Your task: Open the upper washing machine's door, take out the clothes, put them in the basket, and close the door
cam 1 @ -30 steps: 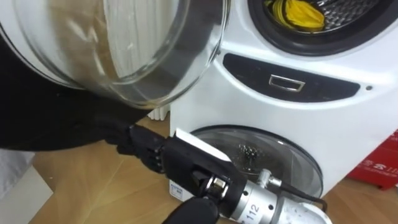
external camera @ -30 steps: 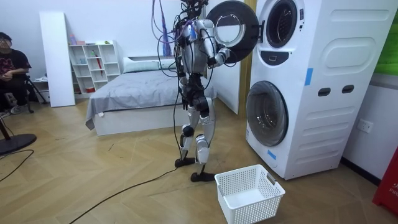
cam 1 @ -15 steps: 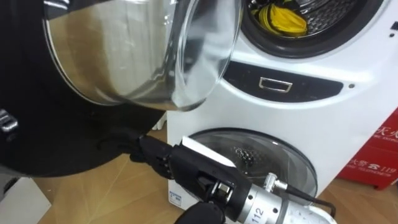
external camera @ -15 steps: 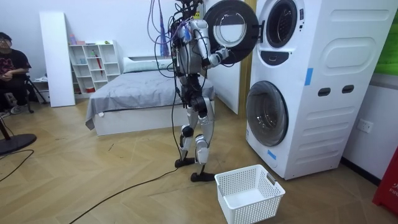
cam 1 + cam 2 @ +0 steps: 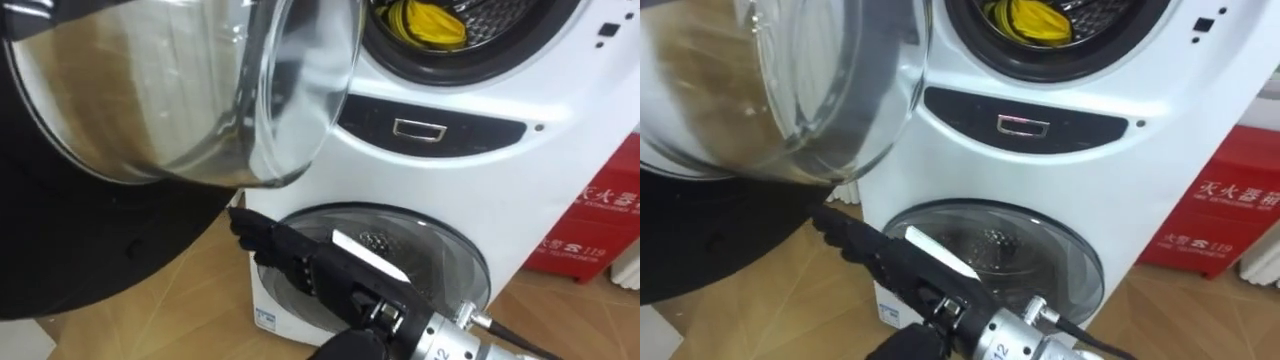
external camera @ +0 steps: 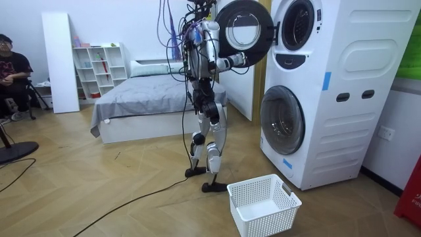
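The step in hand looks to be clearing the way into the machine: the door [image 5: 180,110] should be pushed wide enough for a straight, high reach to the yellow clothes [image 5: 425,22] lying in the upper drum [image 5: 500,10]. The right hand [image 5: 300,262] holds nothing, its fingers straight and close together. Its fingertips [image 5: 240,220] sit at the door's lower dark rim, though actual contact cannot be told.

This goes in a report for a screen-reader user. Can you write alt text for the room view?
A humanoid robot stands before two stacked washing machines, its right hand at the lower edge of the upper machine's open door. A white laundry basket sits on the floor near its feet; a person sits at the room view's left.
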